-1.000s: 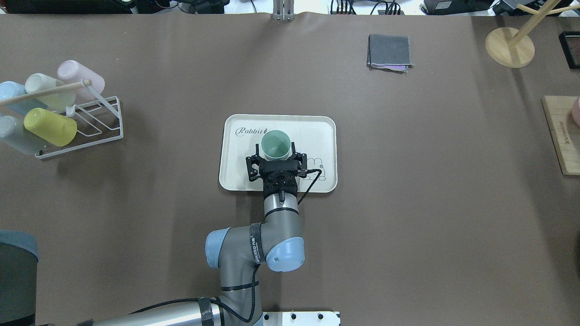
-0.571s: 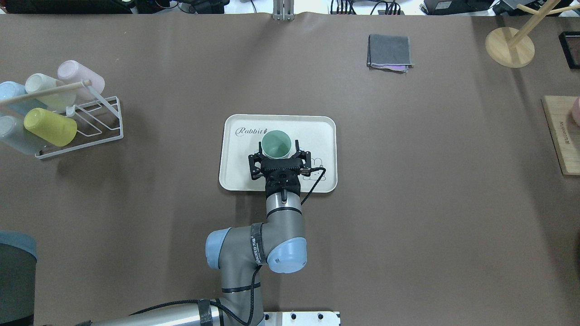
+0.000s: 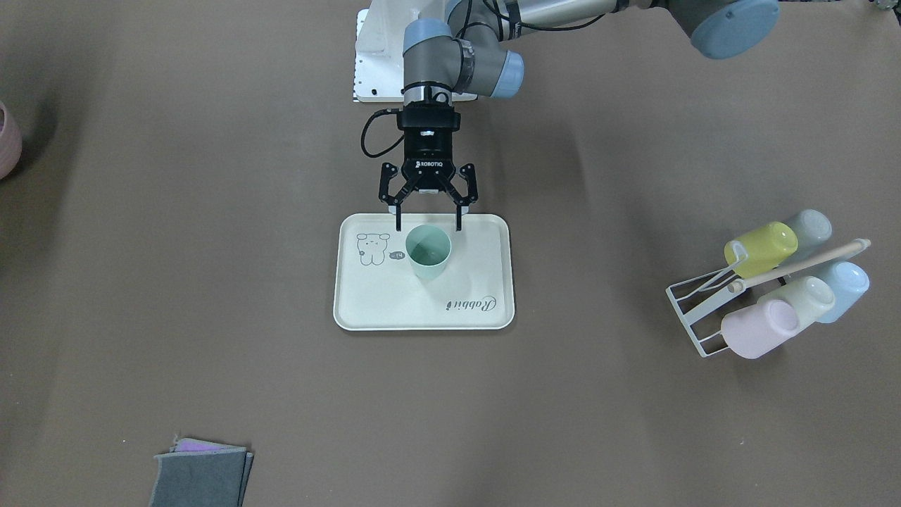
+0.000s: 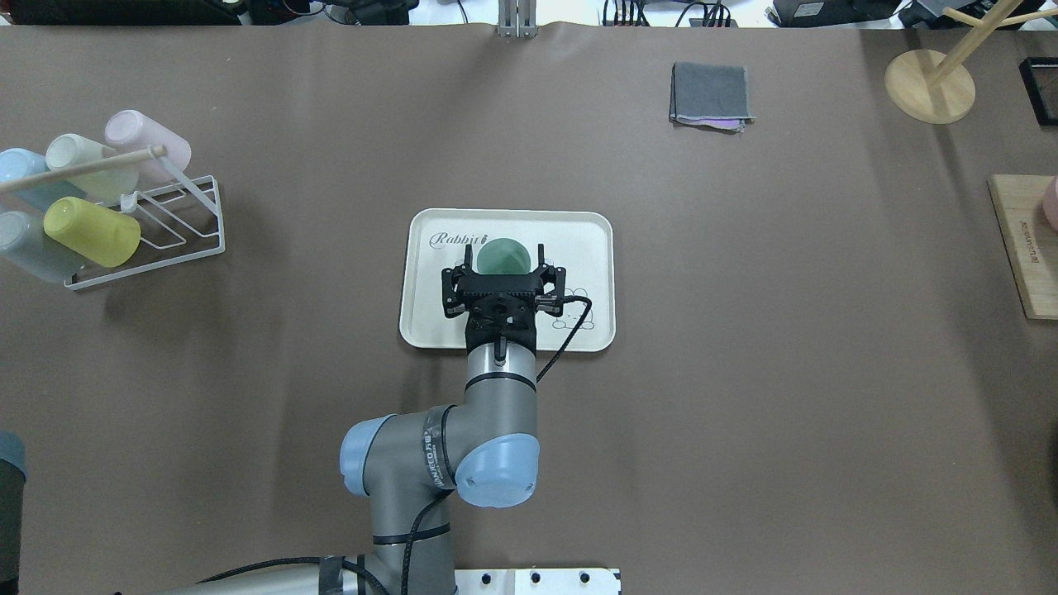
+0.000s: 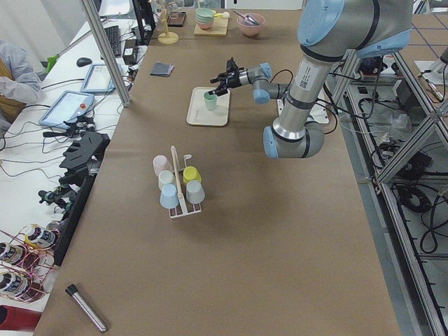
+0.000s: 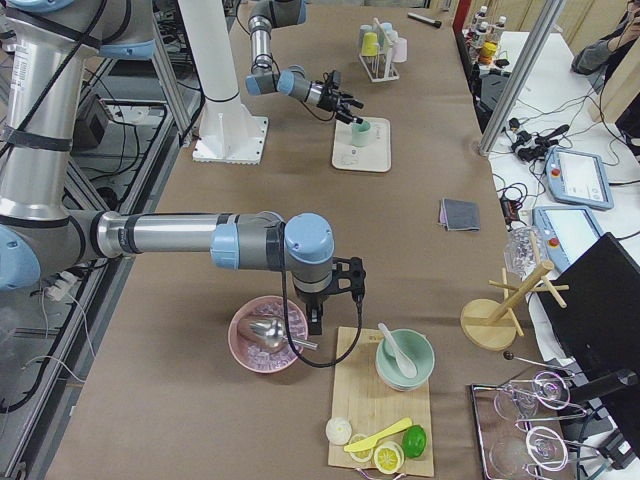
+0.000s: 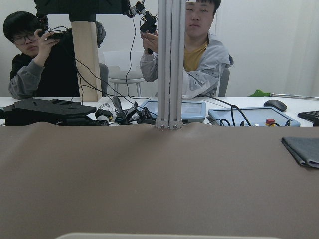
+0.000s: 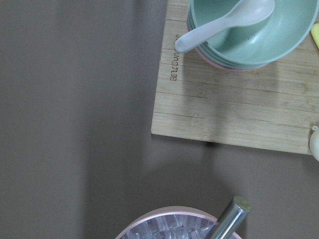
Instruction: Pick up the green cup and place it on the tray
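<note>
Overhead, the left gripper (image 4: pixel 504 249) hides the near side of the cup (image 4: pixel 502 256) and part of the tray (image 4: pixel 430 314); the left wrist view catches perhaps only its rim.

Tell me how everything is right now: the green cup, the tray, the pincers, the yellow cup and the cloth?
cup: upright on the tray, mouth up, let go
tray: flat on the table, holding the cup
left pincer: open, not touching the cup
right pincer: open
yellow cup: upside down on the rack
cloth: folded
</note>
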Robot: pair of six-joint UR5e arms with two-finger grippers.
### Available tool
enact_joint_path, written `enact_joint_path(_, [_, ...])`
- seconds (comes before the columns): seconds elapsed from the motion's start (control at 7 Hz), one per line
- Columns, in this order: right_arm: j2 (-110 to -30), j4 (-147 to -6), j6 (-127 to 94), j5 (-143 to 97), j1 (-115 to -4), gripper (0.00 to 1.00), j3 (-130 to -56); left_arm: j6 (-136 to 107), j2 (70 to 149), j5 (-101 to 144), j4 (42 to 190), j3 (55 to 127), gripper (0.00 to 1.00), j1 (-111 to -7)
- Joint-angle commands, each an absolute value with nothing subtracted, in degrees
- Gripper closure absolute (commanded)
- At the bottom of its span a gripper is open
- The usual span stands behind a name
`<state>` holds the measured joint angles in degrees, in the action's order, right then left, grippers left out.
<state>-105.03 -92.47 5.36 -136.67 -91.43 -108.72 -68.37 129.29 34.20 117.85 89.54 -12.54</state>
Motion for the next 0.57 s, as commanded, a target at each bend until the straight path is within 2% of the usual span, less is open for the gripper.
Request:
enact_joint_path(0.0, [-105.0, -92.5, 5.3, -136.7, -91.4, 0.0, -108.7, -56.8, 119.7, 48.5, 117.6, 108.1, 0.02, -15.4])
enact_joint_path(0.29, [-104.9, -92.5, 5.1, -136.7, -91.4, 0.0, -108.7, -51.9, 119.0, 60.1, 115.6, 111.0, 0.02, -17.9])
enact_joint_path(0.43, [-104.9, -92.5, 4.9, -136.7, -91.4, 0.0, -108.7, -51.5, 118.9, 65.8, 108.8, 113.4, 0.02, -21.1])
